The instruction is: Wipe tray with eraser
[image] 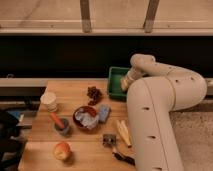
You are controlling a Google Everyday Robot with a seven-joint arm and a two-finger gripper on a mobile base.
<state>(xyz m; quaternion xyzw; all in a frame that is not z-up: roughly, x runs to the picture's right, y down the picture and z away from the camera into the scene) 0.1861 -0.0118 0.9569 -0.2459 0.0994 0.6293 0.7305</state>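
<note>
Reaching over a wooden table point(82, 150), the robot's white arm point(155, 115) is seen bent back, its gripper point(125, 84) lowered into the green tray point(114, 80) at the table's far right edge. The tray, a shallow rectangular plastic container with a raised rim, is largely hidden by the arm. A pale cream shape at the gripper's tip may be the eraser point(123, 86); its outline and the way its long axis lies cannot be made out. Whether the claw is open or closed cannot be told. Near the table's centre, a dark red bowl point(86, 117) is shown holding crumpled pale material, with a light blue spongy block point(104, 113) touching its right side. Two pale yellow sticks point(123, 133) are laid nearer, beside the arm.
</note>
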